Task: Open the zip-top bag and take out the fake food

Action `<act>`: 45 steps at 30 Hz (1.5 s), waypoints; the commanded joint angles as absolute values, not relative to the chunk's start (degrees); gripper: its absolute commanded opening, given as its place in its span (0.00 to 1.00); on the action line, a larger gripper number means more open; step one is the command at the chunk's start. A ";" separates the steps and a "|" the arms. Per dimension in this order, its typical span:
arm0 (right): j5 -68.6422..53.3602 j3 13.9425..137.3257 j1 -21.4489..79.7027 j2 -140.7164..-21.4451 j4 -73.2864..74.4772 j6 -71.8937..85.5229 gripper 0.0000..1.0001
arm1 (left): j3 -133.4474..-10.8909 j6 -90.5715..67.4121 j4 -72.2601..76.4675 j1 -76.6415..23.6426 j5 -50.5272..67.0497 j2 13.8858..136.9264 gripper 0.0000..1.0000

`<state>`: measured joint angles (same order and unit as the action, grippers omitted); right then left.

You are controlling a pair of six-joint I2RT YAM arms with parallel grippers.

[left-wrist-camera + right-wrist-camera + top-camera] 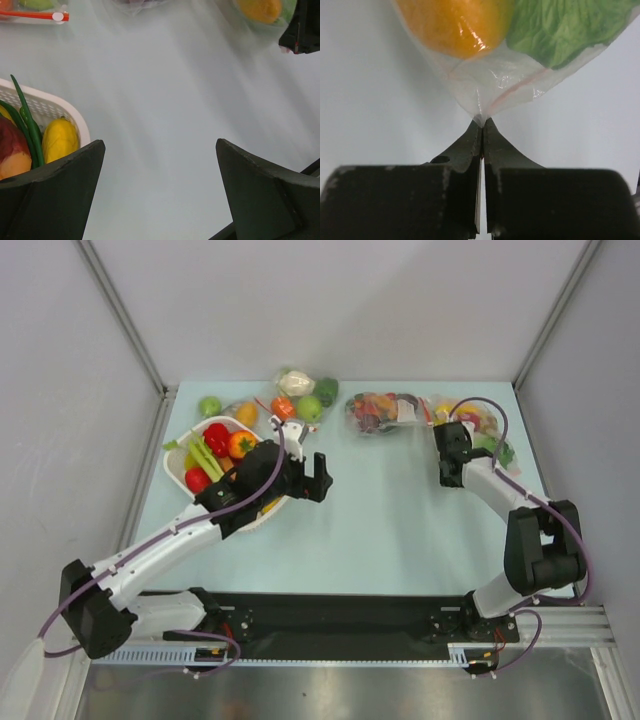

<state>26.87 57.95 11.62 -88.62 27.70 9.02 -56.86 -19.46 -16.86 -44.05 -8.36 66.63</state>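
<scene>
The pale blue-green table carries a white plastic lattice basket of toy vegetables at far left. At far right lies the clear, crinkly zip-top bag with its thin pinkish-red strip, just beside a clear bag of dark purple items. The left gripper hangs spread wide by the basket, holding nothing. The right gripper is clenched on the zip-top bag's corner. The fake food inside it shows as a glossy orange fruit and a green lettuce leaf.

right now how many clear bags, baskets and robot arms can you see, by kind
clear bags: 4 (zip-top bag, cauliflower bag, purple-food bag, mango bag)
white basket: 1
robot arms: 2 (left arm, right arm)
total: 7
</scene>
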 commanded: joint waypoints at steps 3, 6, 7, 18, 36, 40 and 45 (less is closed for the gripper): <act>17.51 67.13 16.34 -87.10 32.42 12.65 0.00 | -58.00 -18.20 -12.31 -47.37 -9.14 67.75 1.00; 12.60 71.71 18.63 -87.89 33.66 15.99 0.00 | -59.76 -18.11 -11.08 -48.78 -8.79 70.30 1.00; 11.26 72.59 18.98 -88.15 33.75 16.95 0.00 | -60.29 -18.11 -10.64 -49.21 -8.35 70.83 1.00; -10.69 77.26 21.97 -90.53 26.56 35.13 0.00 | -61.61 -19.25 -0.37 -50.98 -3.70 78.31 1.00; -26.36 67.87 21.97 -82.45 9.51 58.95 0.00 | -58.71 -18.81 8.00 -50.98 -3.60 82.70 1.00; -27.24 66.80 21.97 -80.78 8.17 61.17 0.00 | -57.83 -19.60 6.24 -50.98 -9.39 82.53 1.00; -28.04 66.62 21.97 -78.67 8.61 62.40 0.00 | -56.52 -19.42 6.06 -50.98 -11.07 82.88 1.00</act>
